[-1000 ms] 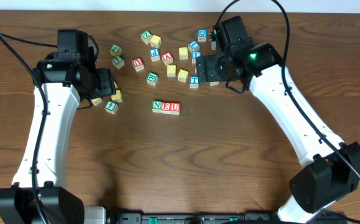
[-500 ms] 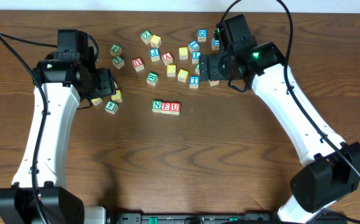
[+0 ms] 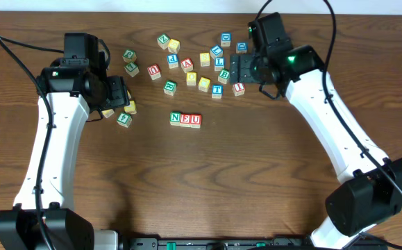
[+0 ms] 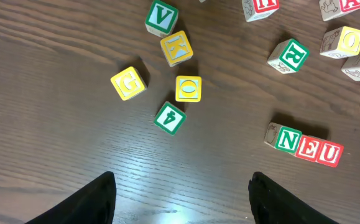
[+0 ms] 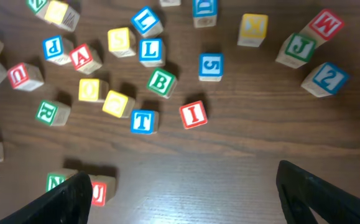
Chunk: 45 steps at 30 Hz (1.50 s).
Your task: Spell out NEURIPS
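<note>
Three cubes reading N [image 3: 176, 119], E [image 3: 186, 119], U [image 3: 196, 120] lie in a row at mid-table; the left wrist view shows the same row [image 4: 308, 147]. A green R [image 4: 292, 55] lies above that row. In the right wrist view a red I [image 5: 193, 114], blue P [image 5: 53, 46] and yellow S [image 5: 120, 40] lie loose among other cubes. My right gripper [image 3: 234, 69] hovers open high above the table near the I [image 3: 239, 88], nothing between its fingers [image 5: 186, 199]. My left gripper [image 3: 121, 92] is open and empty over bare wood [image 4: 183, 199].
Other loose cubes crowd the back: blue T [image 5: 143, 121], green B [image 5: 161, 82], red A [image 5: 82, 57], blue 5 [image 5: 210, 66], green J [image 5: 298, 46], red M [image 5: 324, 23]. Near the left gripper lie yellow G [image 4: 129, 83], yellow O [image 4: 188, 88], green 4 [image 4: 170, 117].
The right arm has drawn back up and to the right, uncovering the red I cube it was over. The left arm has not moved.
</note>
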Each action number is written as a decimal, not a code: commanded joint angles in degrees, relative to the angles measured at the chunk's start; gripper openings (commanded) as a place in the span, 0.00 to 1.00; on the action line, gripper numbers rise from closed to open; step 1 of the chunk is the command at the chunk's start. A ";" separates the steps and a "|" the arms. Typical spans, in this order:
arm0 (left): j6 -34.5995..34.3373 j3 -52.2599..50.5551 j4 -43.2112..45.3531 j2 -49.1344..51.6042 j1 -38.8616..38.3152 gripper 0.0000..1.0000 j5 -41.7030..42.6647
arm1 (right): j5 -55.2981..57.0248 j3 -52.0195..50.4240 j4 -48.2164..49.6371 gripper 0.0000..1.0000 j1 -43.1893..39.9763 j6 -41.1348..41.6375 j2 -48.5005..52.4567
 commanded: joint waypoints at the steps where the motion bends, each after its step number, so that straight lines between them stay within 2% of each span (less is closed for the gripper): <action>1: 0.33 0.28 0.24 0.31 -0.07 0.67 -0.11 | 0.68 1.01 0.72 0.89 -0.68 1.01 0.57; 15: -0.11 0.26 2.89 0.31 -0.07 0.68 -0.09 | -3.78 2.86 4.61 0.86 -0.63 0.02 3.32; 28: -0.13 0.22 5.49 0.35 -0.07 0.67 -0.09 | -6.62 22.53 -3.10 0.84 1.40 -4.66 17.59; 45: -0.28 -0.90 7.04 1.81 -0.07 0.67 -0.11 | -6.73 22.86 0.22 0.83 6.25 -3.76 20.11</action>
